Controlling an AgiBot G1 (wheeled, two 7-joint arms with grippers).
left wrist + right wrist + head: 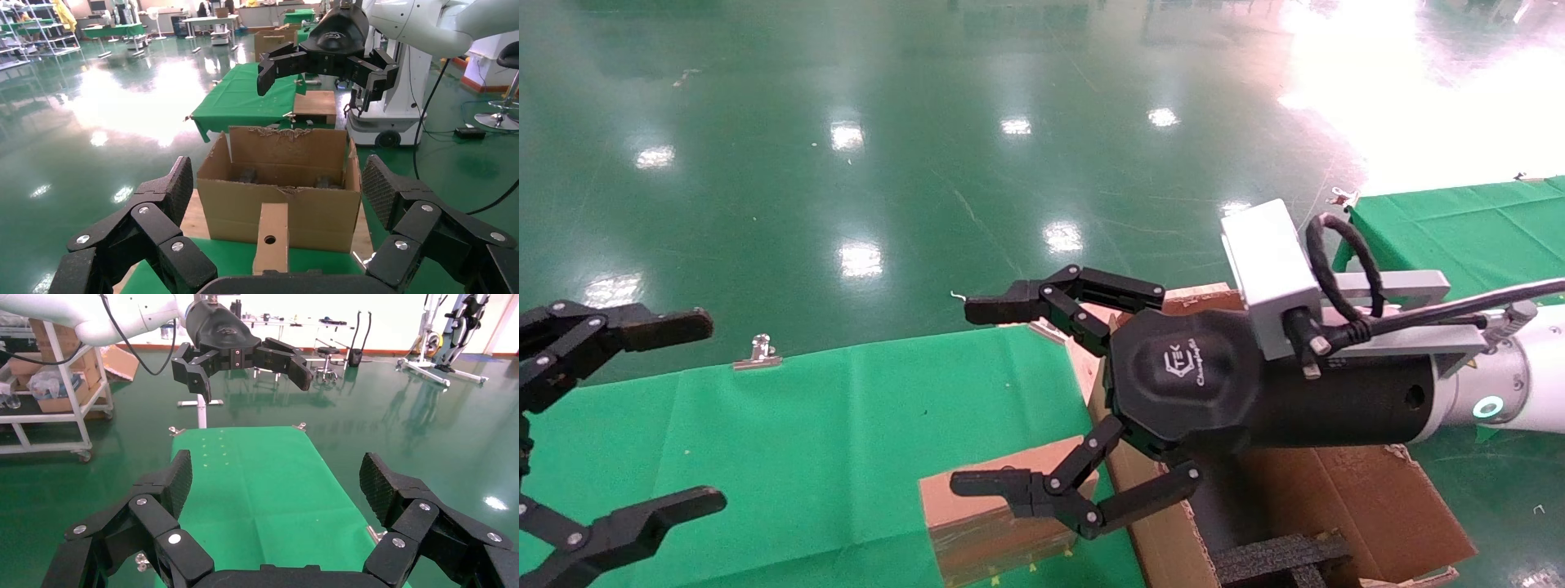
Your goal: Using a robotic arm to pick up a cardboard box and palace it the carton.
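Observation:
The slim brown cardboard box (993,523) stands on the green table (805,425), just left of the large torn-edged carton (1344,498). Black foam (1279,559) lies inside the carton. My right gripper (989,396) hangs open above the box, beside the carton's left wall, with nothing between its fingers. At the left edge of the head view my left gripper (707,412) is also open and empty. The left wrist view shows the box's narrow edge with its round hole (271,236) in front of the carton (318,211). My left gripper (278,190) frames both from a distance. The right wrist view shows the table ahead of my right gripper (275,484).
Metal clips (758,353) hold the cloth at the table's far edge. A second green-covered table (1459,220) stands behind the right arm. Shiny green floor surrounds the tables.

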